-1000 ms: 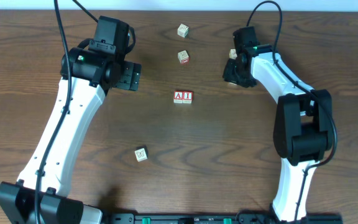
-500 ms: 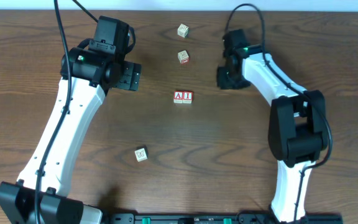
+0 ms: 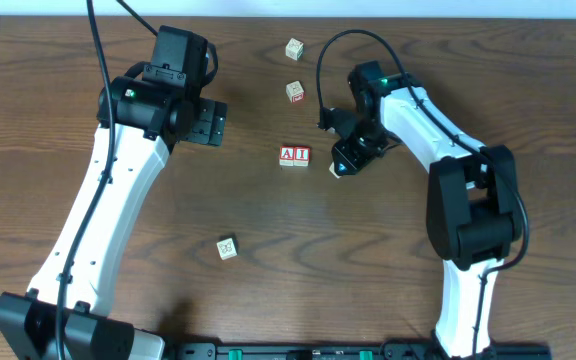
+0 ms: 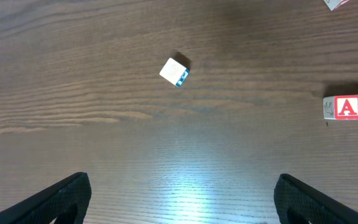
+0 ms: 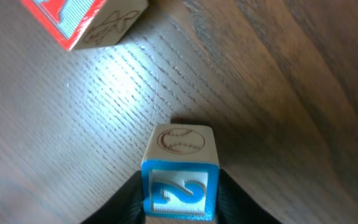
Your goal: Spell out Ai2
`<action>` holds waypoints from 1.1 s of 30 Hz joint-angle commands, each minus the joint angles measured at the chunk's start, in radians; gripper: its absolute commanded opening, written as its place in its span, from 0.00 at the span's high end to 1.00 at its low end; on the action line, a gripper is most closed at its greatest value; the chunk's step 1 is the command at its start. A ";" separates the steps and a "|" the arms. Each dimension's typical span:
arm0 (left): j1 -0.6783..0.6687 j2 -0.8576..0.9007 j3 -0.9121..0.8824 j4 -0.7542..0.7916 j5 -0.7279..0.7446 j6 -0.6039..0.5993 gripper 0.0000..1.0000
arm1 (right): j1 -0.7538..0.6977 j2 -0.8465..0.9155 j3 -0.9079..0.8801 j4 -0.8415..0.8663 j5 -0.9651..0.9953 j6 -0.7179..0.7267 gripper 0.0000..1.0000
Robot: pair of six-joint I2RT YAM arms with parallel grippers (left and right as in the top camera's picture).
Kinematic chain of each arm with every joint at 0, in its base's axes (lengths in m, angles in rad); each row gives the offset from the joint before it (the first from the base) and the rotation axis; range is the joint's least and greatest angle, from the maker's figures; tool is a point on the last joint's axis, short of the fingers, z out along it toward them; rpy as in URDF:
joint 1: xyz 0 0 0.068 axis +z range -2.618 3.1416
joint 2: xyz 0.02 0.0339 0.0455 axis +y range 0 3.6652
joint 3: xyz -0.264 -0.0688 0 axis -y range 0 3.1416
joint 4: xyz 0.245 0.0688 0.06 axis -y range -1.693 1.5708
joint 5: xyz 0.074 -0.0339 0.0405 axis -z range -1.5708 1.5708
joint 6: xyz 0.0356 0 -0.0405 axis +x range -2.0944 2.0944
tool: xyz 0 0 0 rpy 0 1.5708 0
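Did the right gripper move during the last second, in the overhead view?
Yes. The right gripper, holding the 2 cube, went left and down the image, toward the I cube.

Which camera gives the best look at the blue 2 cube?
Right wrist: the 2 cube sits close up, numeral readable, gripped by the right tool. Overhead shows only a pale speck; left wrist doesn't show it.

At least seven little wooden cubes in total. Two have red letters: the A cube (image 3: 287, 155) and the I cube (image 3: 302, 155), which touches its right side. One is the blue 2 cube (image 5: 180, 190), near the A cube's right. At least four others are pale cubes: two (image 3: 295, 48) (image 3: 295, 92) above the A cube, one (image 3: 227, 248) below-left of it, one left of it. There are also two white arms (image 3: 118, 200) (image 3: 468, 210), one on either side of the A cube.
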 commanded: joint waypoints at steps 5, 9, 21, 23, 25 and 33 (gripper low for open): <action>-0.002 0.003 -0.002 -0.003 -0.018 0.007 0.05 | -0.020 0.010 -0.003 -0.002 0.011 -0.068 0.58; -0.002 0.003 -0.002 -0.003 -0.018 0.007 0.05 | -0.020 0.003 -0.002 -0.015 0.036 -0.057 0.48; -0.002 0.003 -0.002 -0.003 -0.018 0.007 0.05 | -0.013 -0.158 0.002 -0.046 0.080 0.161 0.29; -0.002 0.003 -0.002 -0.003 -0.018 0.007 0.05 | -0.003 -0.196 0.002 -0.037 0.119 0.310 0.28; -0.002 0.003 -0.002 -0.003 -0.018 0.007 0.05 | 0.014 -0.232 0.002 -0.019 0.144 0.507 0.29; -0.002 0.003 -0.002 -0.003 -0.018 0.007 0.05 | 0.099 -0.253 -0.035 -0.024 0.245 1.440 0.47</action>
